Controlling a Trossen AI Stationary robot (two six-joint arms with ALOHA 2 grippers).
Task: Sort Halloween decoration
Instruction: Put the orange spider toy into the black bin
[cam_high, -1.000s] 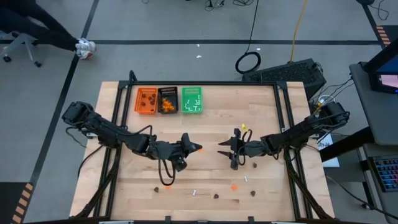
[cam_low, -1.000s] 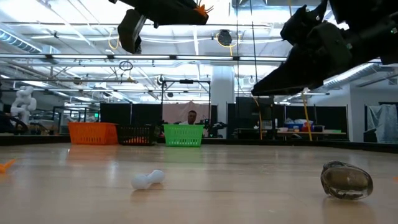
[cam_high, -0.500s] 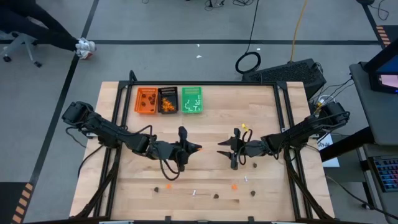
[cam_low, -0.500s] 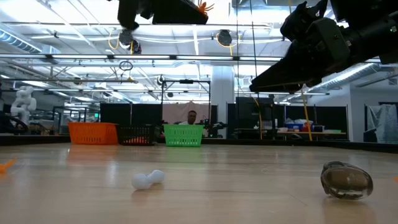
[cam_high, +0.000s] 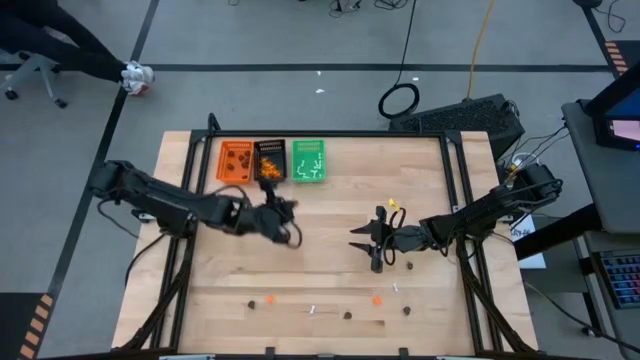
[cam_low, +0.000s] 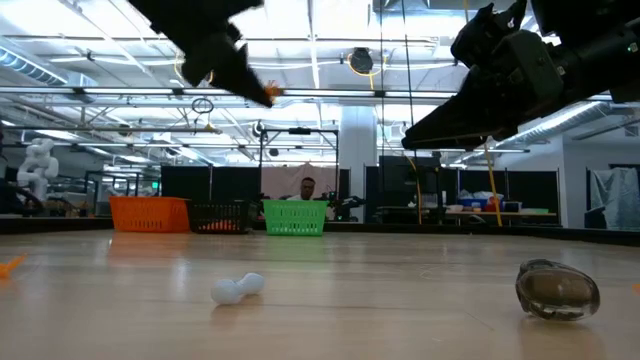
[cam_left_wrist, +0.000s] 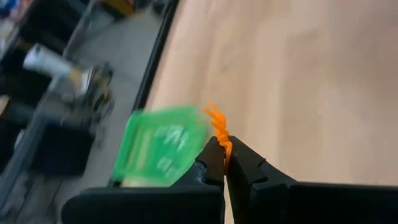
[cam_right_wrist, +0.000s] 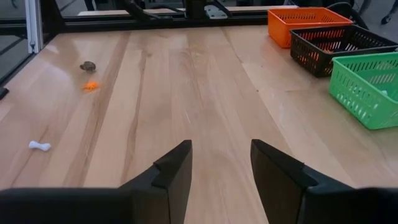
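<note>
My left gripper (cam_high: 292, 207) hangs above the table just in front of the trays, shut on a small orange spidery trinket (cam_left_wrist: 219, 127), which also shows in the low view (cam_low: 270, 93). The orange tray (cam_high: 236, 161), black tray (cam_high: 270, 160) and green tray (cam_high: 308, 161) stand in a row at the far edge. My right gripper (cam_high: 360, 238) waits open over the table's middle, with nothing between its fingers (cam_right_wrist: 176, 167). Loose trinkets lie near the front edge: an orange one (cam_high: 377, 299), a dark one (cam_high: 347, 315) and a white stick (cam_high: 313, 309). My left gripper pinches the orange trinket's lower end (cam_left_wrist: 225, 147) between its two fingertips. The thin legs (cam_left_wrist: 213, 116) stick out past the tips. The fingers slant downward toward the trays at the far edge. The trinket is lifted well clear of the table.
More trinkets lie near the front edge: a dark one (cam_high: 252, 300), an orange one (cam_high: 270, 298), a dark one (cam_high: 408, 310) and a white one (cam_high: 396, 287). Another dark one (cam_high: 408, 265) lies beside my right gripper. Black rails (cam_high: 455, 200) frame the table. A person (cam_low: 308, 187) is far behind.
My left gripper has swung from the table's middle toward the far left, to just in front of the trays, and has rolled about its own axis. It has stayed shut on the orange trinket, which has kept clear of the table.
</note>
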